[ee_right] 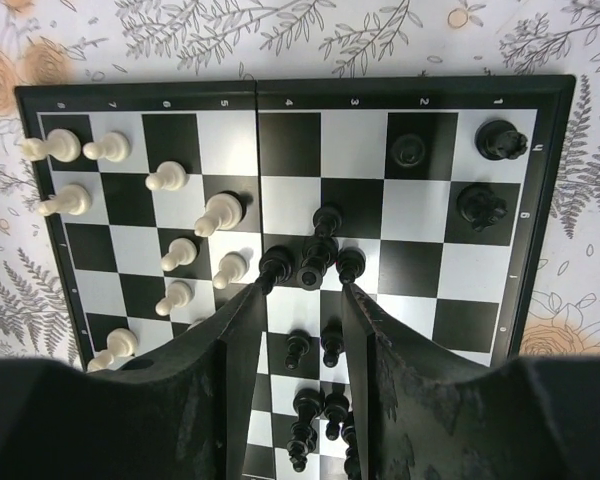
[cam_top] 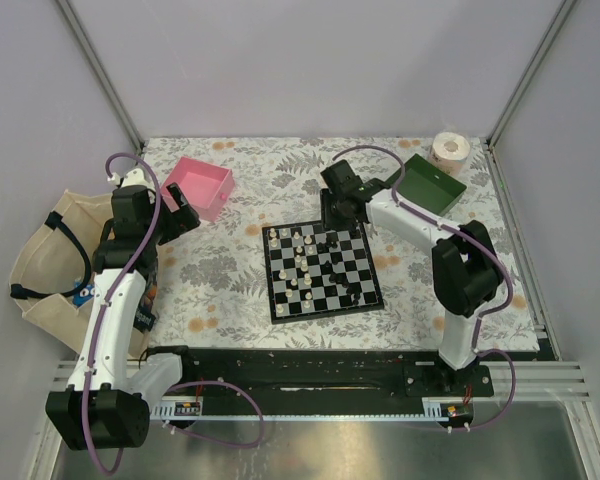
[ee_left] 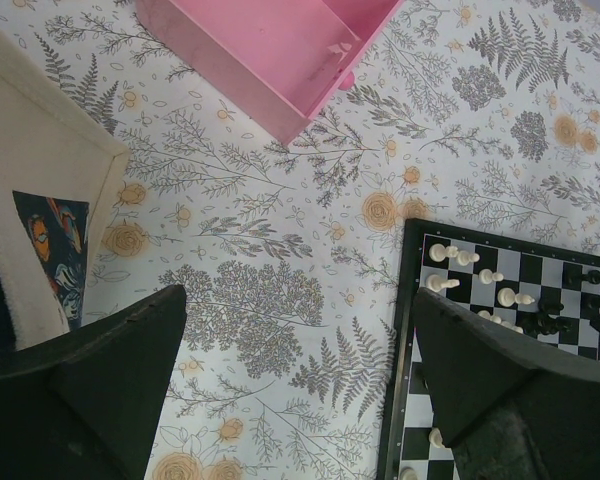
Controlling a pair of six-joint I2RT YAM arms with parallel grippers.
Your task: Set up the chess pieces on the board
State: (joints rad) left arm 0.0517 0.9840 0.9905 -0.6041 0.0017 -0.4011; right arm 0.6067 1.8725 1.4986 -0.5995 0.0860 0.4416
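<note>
The board (cam_top: 328,312) lies mid-table on the flowered cloth (cam_top: 230,270), chess pieces (ee_right: 220,212) scattered over it; the right gripper (ee_right: 302,295) hovers, jaws parted — nothing held — above a black cluster (ee_right: 315,255); the left gripper (ee_left: 300,300) gapes wide, empty.

A worktop (cam_top: 230,300) under a floral-print cloth of grey ferns and orange blooms carries a shallow square pink plastic tray (cam_top: 202,187) at its far left and a dark green square tray (cam_top: 432,183) at its far right. At the worktop's far right corner stands a cream roll (cam_top: 450,149), perhaps tape. A cream fabric bag with dark straps (cam_top: 50,260) lies off the worktop's left edge.
</note>
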